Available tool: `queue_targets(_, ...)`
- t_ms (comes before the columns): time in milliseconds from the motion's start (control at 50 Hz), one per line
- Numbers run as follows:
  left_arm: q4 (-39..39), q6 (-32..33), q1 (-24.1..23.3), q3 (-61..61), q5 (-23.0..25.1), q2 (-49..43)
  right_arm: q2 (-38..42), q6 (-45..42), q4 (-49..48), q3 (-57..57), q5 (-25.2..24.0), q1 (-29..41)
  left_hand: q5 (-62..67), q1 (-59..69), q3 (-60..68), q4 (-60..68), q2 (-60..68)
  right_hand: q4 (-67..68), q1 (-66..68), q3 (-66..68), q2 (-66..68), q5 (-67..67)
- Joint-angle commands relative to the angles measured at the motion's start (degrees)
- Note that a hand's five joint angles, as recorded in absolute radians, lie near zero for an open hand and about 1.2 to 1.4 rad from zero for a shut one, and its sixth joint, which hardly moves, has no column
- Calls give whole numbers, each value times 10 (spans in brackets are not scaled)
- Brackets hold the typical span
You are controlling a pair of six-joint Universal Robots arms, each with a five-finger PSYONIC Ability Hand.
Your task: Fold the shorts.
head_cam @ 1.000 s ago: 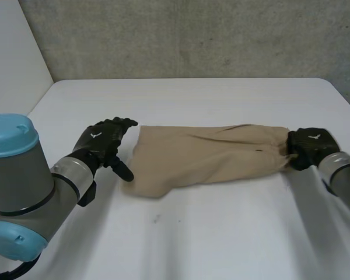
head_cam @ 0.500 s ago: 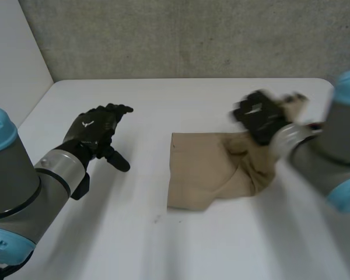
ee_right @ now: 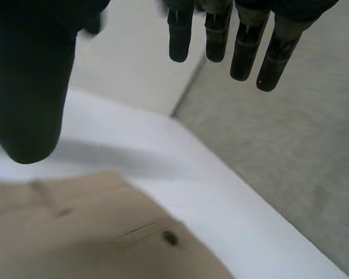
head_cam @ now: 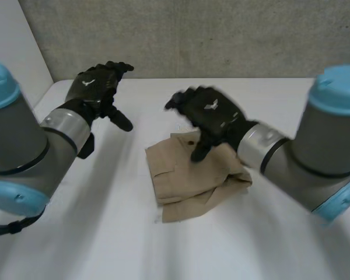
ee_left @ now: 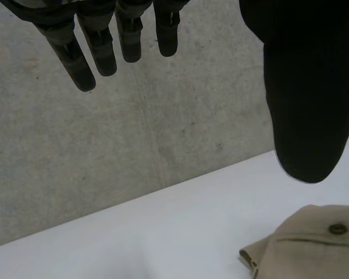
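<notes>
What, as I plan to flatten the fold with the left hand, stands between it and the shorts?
Nothing visible. The left hand is open beside the folded shorts, with bare table between them. The right hand is open above the shorts' far part.

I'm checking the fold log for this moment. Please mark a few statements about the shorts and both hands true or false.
The shorts lie spread out at full length. False: they sit folded in a compact bundle.
The left hand is open and holds nothing. True.
The right hand grips the shorts. False: it is over them with its fingers straight, holding nothing.
The shorts rest on the white table. True.
</notes>
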Motion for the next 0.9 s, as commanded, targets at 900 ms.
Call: queue_targets(900, -120, 28, -167, 152, -132, -211, 124, -15, 94, -80, 103, -85, -12, 1, -10, -5, -4, -54, -40, -43, -50, -51)
